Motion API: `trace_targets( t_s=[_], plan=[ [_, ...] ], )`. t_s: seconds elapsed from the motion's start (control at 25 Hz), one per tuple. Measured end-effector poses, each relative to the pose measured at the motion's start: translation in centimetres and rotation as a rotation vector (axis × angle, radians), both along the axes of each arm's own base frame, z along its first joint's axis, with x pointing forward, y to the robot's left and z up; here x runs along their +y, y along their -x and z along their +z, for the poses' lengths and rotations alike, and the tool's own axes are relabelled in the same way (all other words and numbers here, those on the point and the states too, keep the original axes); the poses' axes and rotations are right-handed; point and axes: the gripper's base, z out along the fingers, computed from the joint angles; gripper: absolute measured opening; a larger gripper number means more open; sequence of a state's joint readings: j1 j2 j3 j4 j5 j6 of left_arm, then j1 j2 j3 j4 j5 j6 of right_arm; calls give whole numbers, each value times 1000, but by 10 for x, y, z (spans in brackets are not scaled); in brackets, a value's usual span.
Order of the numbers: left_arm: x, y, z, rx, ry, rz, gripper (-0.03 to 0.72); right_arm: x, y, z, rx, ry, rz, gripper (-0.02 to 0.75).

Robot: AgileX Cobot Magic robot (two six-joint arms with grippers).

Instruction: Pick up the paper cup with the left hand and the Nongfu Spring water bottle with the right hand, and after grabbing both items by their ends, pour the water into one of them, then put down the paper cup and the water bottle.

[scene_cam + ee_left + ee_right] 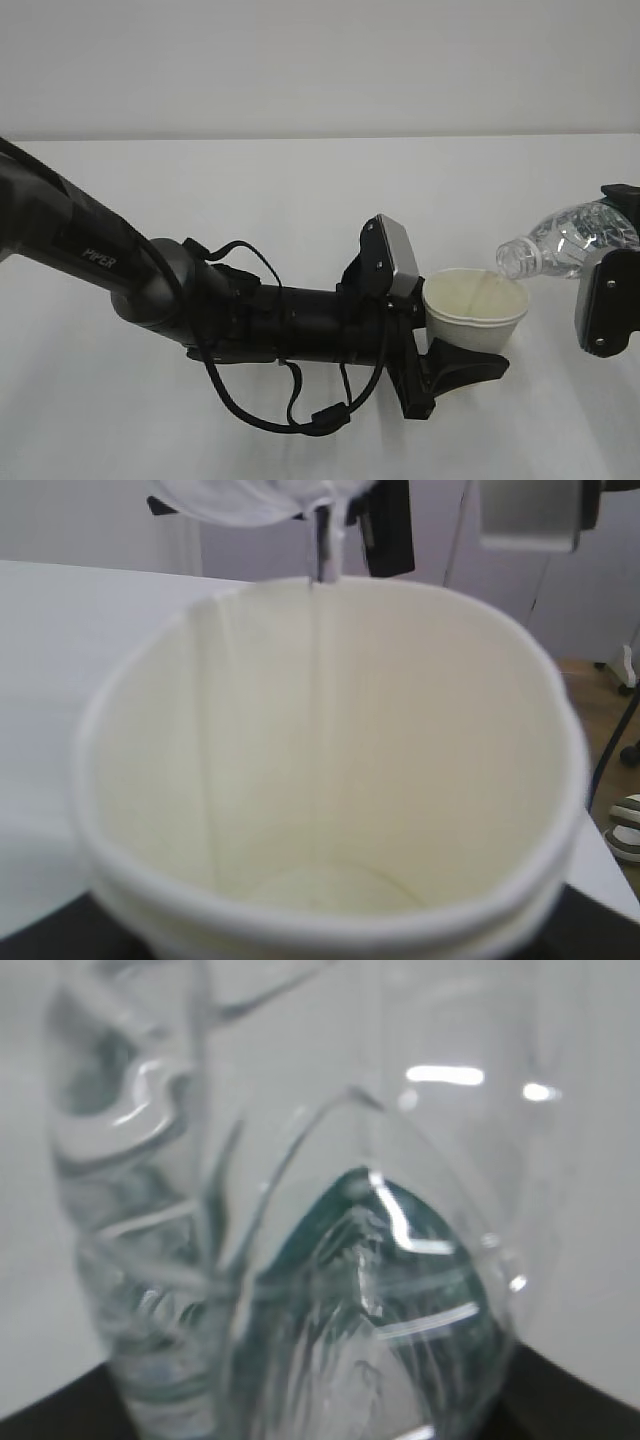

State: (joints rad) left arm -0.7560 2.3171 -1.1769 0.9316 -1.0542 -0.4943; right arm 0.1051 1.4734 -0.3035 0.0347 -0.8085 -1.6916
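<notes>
While the bottle point(570, 240) is tipped neck-down toward the left, a thin stream of water point(326, 550) is seen falling from its open mouth over the far rim of the cup point(476, 307). The cup is white paper, tapered, with a rolled rim and a pale cream inside; a seam line runs down its inner wall, and a shallow pool can be made out at the bottom in the left wrist view. It is held upright above the table point(300, 200), gripped low on its body by the left gripper point(440, 365), whose black jaws are set partly open around it.

The bottle is clear ribbed plastic with no cap. In the right wrist view its creased wall fills the frame, with a dark green patch showing through. It is held at the right edge of the exterior view by the right gripper point(610, 300), whose jaws are closed partway on the bottle's body. Bottle mouth and cup rim are just apart.
</notes>
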Motion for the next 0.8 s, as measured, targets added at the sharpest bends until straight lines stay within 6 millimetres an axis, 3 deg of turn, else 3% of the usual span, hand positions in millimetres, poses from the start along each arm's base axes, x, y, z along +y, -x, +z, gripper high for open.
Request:
trace_targets(
  t_s=[0.8],
  plan=[
    [0,1,0,0,-4,-10,450,0,-1,2,-9,19,1,408]
  ],
)
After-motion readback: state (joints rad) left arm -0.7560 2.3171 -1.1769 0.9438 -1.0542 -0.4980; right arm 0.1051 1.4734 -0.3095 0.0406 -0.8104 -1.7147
